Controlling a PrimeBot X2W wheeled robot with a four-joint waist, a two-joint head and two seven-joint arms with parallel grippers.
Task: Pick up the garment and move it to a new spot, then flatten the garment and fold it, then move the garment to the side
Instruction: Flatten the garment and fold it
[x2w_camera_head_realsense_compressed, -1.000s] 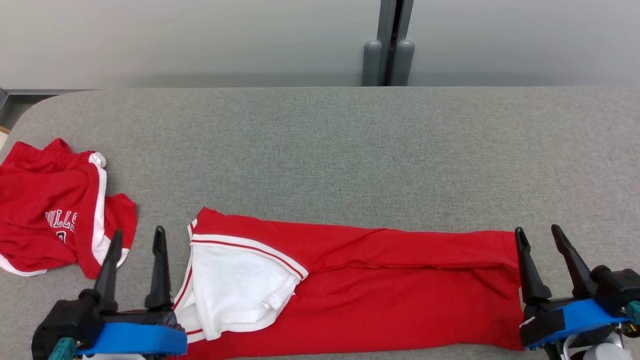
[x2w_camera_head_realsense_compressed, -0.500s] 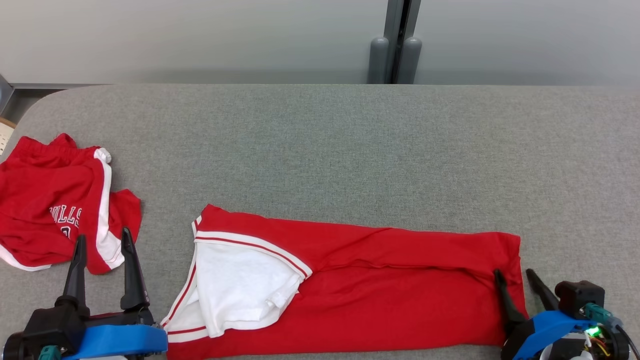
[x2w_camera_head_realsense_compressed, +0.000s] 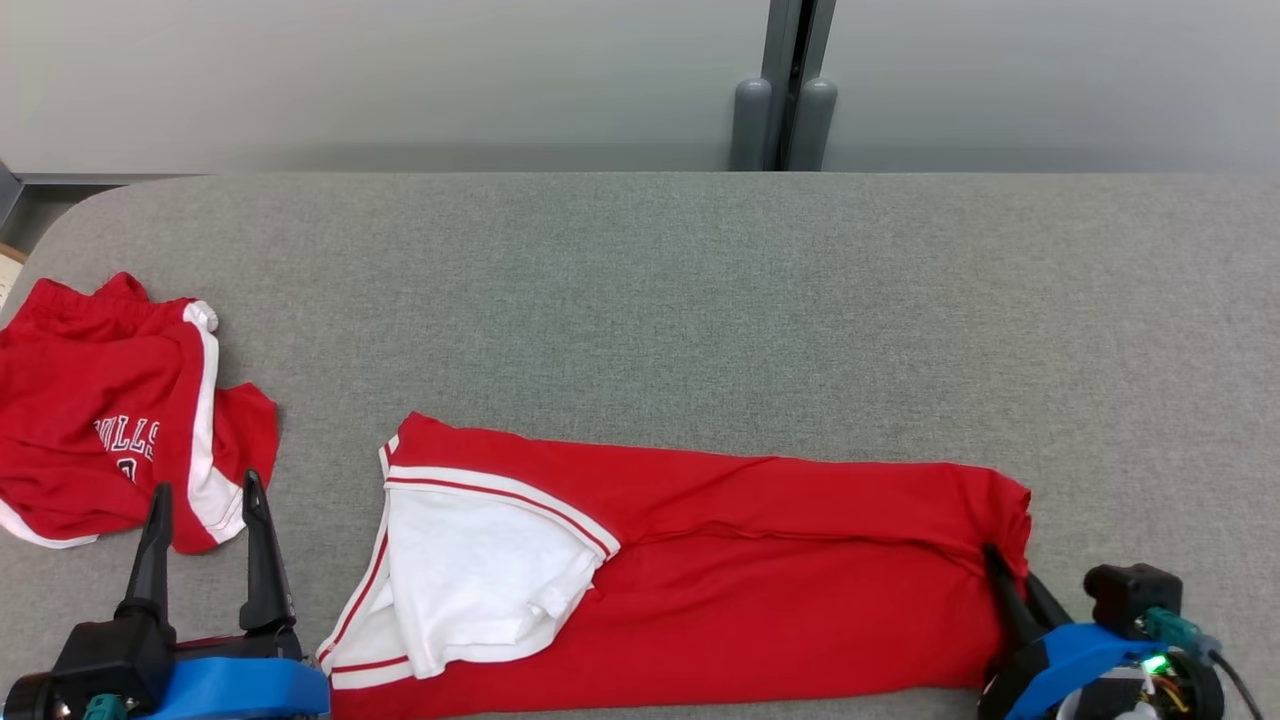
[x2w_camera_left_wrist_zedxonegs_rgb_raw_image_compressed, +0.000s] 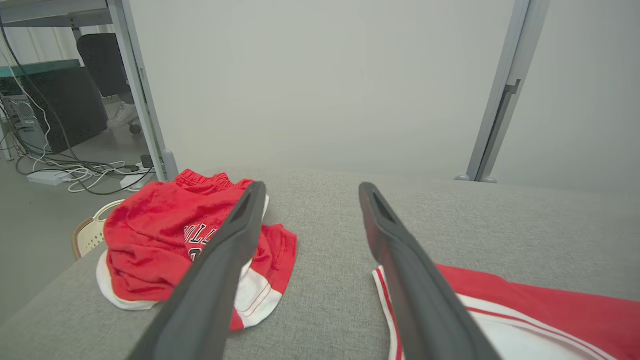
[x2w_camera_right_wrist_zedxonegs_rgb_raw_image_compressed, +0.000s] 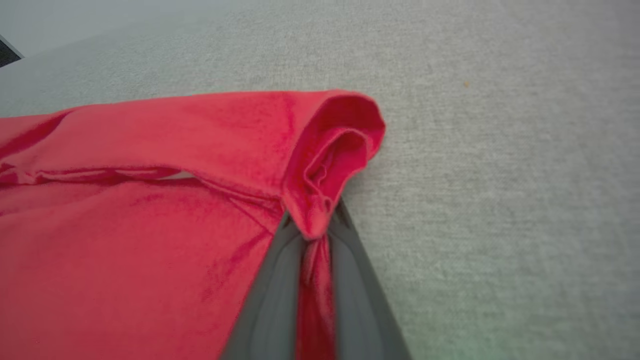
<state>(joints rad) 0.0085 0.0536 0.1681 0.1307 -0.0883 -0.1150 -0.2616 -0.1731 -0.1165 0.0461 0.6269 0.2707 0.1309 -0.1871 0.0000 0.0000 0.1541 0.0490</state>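
We note right pincer (x2w_camera_right_wrist_zedxonegs_rgb_raw_image_compressed: 315, 227) pinching the bunched end of the garment (x2w_camera_head_realsense_compressed: 750, 585), likely to fold it over; left pincer (x2w_camera_head_realsense_compressed: 205, 487) gapes empty beside the other end

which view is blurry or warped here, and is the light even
Head view: sharp and evenly lit, with faint shadow along folds of the red garment. Left wrist view: wide-angle warp tilts the metal post, and the left claw looms large and soft. Right wrist view: softest, the fabric pinched in the right claw is blurred, with a faint green tint at the bottom edge.
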